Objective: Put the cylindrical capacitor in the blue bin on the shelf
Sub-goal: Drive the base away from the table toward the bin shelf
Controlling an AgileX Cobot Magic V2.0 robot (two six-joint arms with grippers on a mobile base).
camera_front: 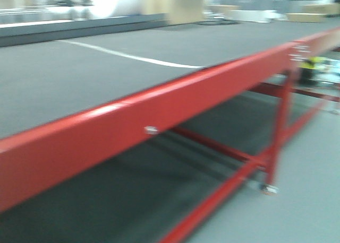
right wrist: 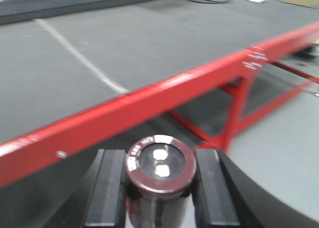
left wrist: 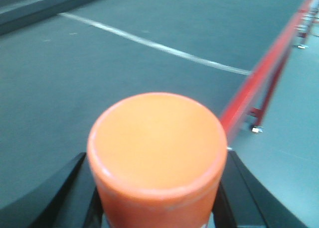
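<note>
In the right wrist view, a dark maroon cylindrical capacitor [right wrist: 160, 161] with two bright terminals on its end face stands between the black fingers [right wrist: 112, 188] of my right gripper [right wrist: 160, 190], which is shut on it. My left gripper [left wrist: 157, 193] is shut on a fat orange cylinder [left wrist: 157, 138] that fills the lower middle of the left wrist view; only the black finger [left wrist: 67, 193] edges show beside it. The shelf and the blue bin are out of view. Neither gripper appears in the front view.
A long table with a red frame [camera_front: 159, 107] and a dark grey top runs diagonally ahead, with a white line [camera_front: 127, 54] across the top. Red legs and braces [camera_front: 276, 142] stand beneath it on grey floor. Blurred boxes sit far behind.
</note>
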